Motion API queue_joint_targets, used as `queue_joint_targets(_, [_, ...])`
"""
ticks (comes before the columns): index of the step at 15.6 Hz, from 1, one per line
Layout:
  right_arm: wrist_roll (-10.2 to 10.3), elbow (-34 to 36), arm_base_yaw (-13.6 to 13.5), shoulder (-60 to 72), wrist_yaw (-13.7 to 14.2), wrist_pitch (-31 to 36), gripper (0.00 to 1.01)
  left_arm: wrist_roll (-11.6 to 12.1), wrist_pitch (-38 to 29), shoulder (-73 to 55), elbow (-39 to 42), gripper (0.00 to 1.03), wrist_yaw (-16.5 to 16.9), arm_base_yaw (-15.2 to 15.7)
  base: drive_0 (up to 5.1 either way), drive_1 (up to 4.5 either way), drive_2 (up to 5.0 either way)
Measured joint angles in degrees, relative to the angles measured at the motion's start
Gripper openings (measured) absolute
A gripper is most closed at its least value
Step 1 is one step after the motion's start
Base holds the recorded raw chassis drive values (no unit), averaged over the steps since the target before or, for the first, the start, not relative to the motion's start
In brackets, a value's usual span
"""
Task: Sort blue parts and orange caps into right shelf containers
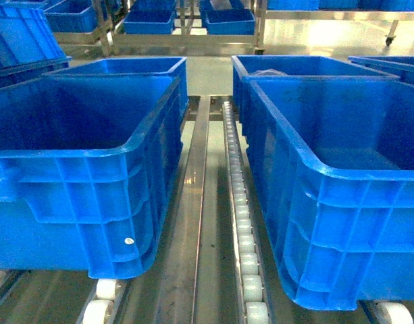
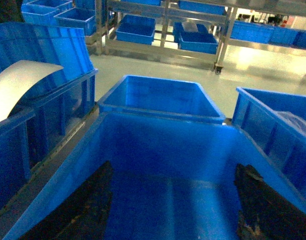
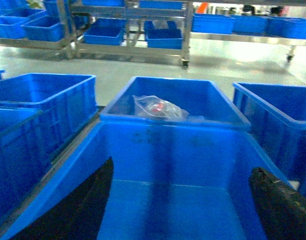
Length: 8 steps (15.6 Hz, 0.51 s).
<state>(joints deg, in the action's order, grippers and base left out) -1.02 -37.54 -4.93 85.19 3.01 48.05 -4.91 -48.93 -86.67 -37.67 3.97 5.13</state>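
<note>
No blue parts or orange caps can be made out. Two of the right shelf containers stand on the right. The near blue crate [image 1: 308, 158] is empty, and the far one [image 1: 308, 61] holds a clear plastic bag [image 3: 157, 107] with something reddish inside. My right gripper [image 3: 184, 165] hangs open over the near right crate's [image 3: 177, 145] bare floor. My left gripper [image 2: 175, 167] hangs open over the empty near left crate [image 2: 162, 140], holding nothing. Neither gripper shows in the head view.
Another empty crate [image 1: 119, 65] stands behind the near left crate [image 1: 78, 152]. Metal rails and a roller track [image 1: 237, 196] run between the two rows. A curved white sheet [image 2: 18, 85] rests on crates at far left. Shelving with more blue bins [image 3: 162, 37] stands across the floor.
</note>
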Motion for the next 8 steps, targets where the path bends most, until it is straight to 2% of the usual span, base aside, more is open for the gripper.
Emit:
queue_joint_targets(1, [0.13, 3.19, 0.07, -2.01, 1.14, 0.98, 0.74, 1.77, -0.72, 2.45, 3.63, 0.57, 0.24, -0.2, 0.0, 0.0, 0.0])
queue_joint_targets(3, [0.15, 11.28, 0.9, -7.96, 1.01, 3.19, 0.48, 3.72, -3.45, 8.81, 11.54, 0.3, -0.09, -1.38, 0.0, 0.0, 0.0])
queue_joint_targets(5, [0.15, 16.33, 1.68, -11.85, 0.55, 3.93, 0.28, 3.89, -3.76, 12.31, 16.41, 0.12, -0.52, -1.99, 0.0, 0.0, 0.0])
queue_joint_targets(6, [0.15, 19.26, 2.93, -14.27, -1.18, 3.93, 0.15, 3.82, -3.78, 14.62, 19.32, 0.02, -2.62, -3.39, 0.0, 0.0, 0.0])
queue_joint_targets(7, [0.15, 21.27, 4.44, -16.35, -2.64, 3.93, 0.04, 3.89, -3.76, 17.25, 21.73, 0.02, -3.8, -4.83, 0.0, 0.0, 0.0])
queue_joint_targets(8, [0.33, 22.75, 5.01, -18.18, -2.62, 3.8, 0.03, 3.89, -3.56, 18.75, 22.95, 0.02, -3.69, -5.18, 0.0, 0.0, 0.0])
